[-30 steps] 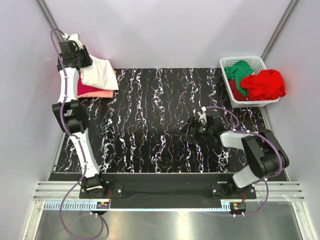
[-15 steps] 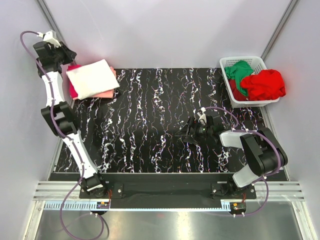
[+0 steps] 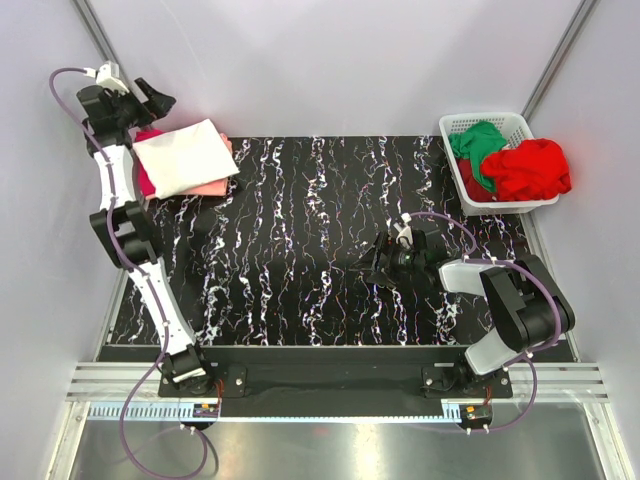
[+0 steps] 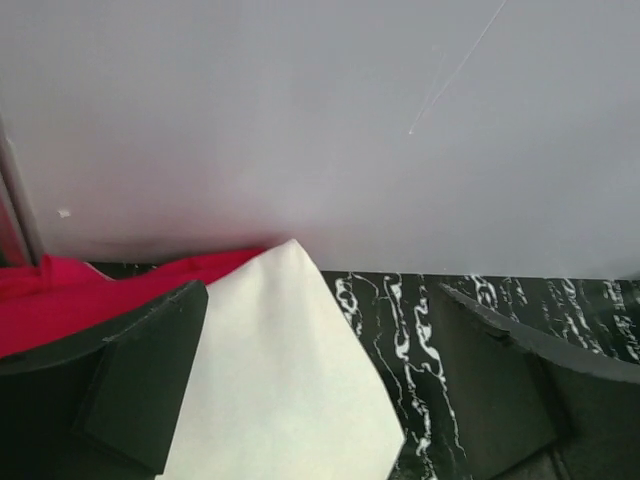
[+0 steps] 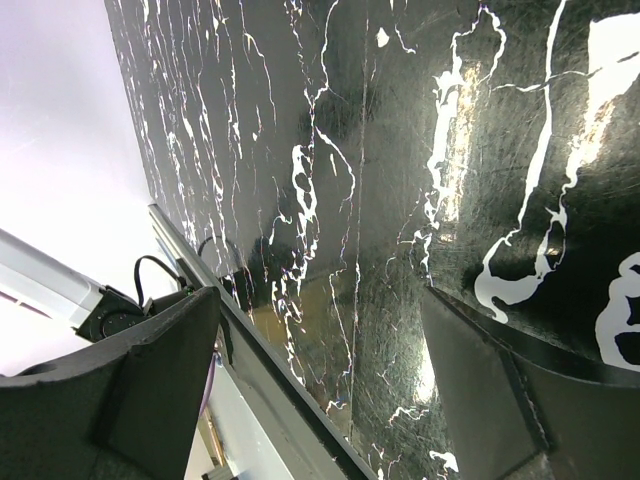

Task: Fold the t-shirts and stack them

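"Top external view first: where are the t-shirts?"

"Three lie stacked at the far left corner of the table. The white shirt is folded on top, with the salmon-pink shirt under it and the magenta shirt showing at the left edge. The green shirt and the red shirt are bunched in the basket at the far right, and the red one spills over its rim."

"And the left gripper?"

"It's raised at the stack's far left corner with its jaws spread wide, holding nothing. The left wrist view shows both fingers well apart. The white shirt lies below between them, and a strip of the magenta shirt runs along the wall."

"Is it touching the cloth?"

"No, it's well above it."

"And the right gripper?"

"It's low over bare table, right of centre and well away from the basket. Its jaws are wide too, and it's empty. Its wrist view has marbled tabletop and the table's edge rail between the fingers."
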Controlling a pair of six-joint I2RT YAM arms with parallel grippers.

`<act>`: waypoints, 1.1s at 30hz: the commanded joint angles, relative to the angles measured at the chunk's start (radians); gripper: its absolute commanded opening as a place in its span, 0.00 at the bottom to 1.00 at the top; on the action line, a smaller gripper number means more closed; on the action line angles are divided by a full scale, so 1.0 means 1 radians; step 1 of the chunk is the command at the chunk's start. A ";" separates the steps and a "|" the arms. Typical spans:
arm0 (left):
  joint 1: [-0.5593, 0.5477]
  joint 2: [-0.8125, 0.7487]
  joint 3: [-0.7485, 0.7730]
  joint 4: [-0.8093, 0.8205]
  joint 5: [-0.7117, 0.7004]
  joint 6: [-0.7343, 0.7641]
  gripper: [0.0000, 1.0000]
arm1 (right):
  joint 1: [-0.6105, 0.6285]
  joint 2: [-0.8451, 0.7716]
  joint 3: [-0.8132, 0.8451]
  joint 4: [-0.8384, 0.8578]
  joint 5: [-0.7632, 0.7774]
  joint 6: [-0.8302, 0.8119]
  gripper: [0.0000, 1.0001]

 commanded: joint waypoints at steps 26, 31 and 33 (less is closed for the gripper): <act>-0.160 -0.388 -0.635 -0.169 -0.905 -0.019 0.85 | -0.010 0.060 0.055 0.049 -0.110 -0.024 0.92; -0.118 -0.334 -0.594 -0.212 -0.948 -0.048 0.88 | -0.012 0.069 0.059 0.054 -0.118 -0.017 0.93; -0.112 -0.308 -0.575 -0.215 -0.925 -0.050 0.88 | -0.010 0.073 0.058 0.055 -0.119 -0.018 0.93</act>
